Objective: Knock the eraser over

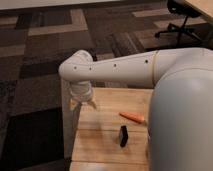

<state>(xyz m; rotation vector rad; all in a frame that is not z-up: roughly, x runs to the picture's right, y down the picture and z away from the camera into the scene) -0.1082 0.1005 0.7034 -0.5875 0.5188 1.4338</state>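
The eraser (123,136) is a small thin black block standing upright on the wooden table (100,145), near its middle. An orange tapered stick (132,117) lies just behind and to the right of it. My gripper (83,103) hangs down from the white arm over the table's far left corner, pointing downward. It is well to the left of and behind the eraser, not touching it. Nothing is seen in the gripper.
The white arm (120,70) stretches across the view above the table's back edge, and its large shoulder (182,120) hides the table's right side. Patterned carpet (40,60) lies beyond. An office chair base (177,25) stands at the top right.
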